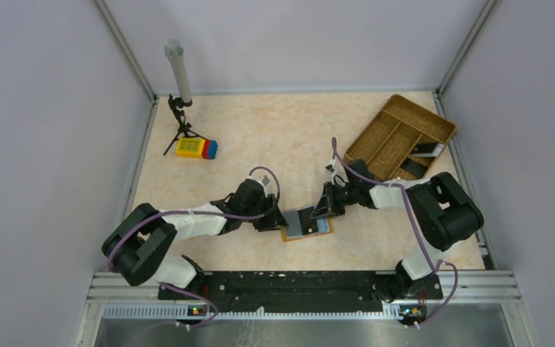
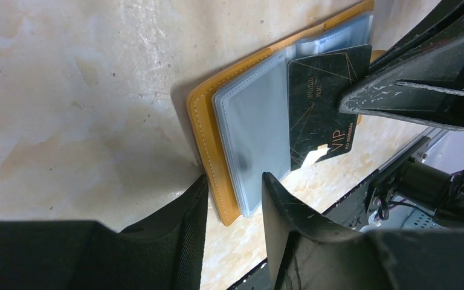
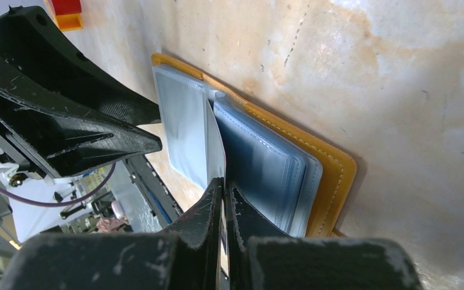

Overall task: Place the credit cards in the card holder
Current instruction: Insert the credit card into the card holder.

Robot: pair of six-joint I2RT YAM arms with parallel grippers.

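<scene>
Marbled bench [image 1: 260, 130], front edge: card holder [image 2: 200, 121] lies open; my left gripper [image 2: 232, 180] straddles its rim half-spread, perhaps touching; my right gripper [image 3: 223, 184] pinches a black card [image 2: 320, 115] over it

Top view: bright, even, diffuse light from above. Sharp throughout. Soft, faint shadows under the arms [image 1: 188, 220] on the table [image 1: 260, 130].

Left wrist: holder [image 2: 200, 121] and card [image 2: 320, 115] in focus. Dull sheen on the clear sleeves [image 2: 254, 127]. Dark shadow on the table beside the holder. Left fingers [image 2: 178, 241] underexposed and soft.

Right wrist: right fingers [image 3: 208, 211] near-black, with little detail. Background beyond the table edge washed out and blurred.
</scene>
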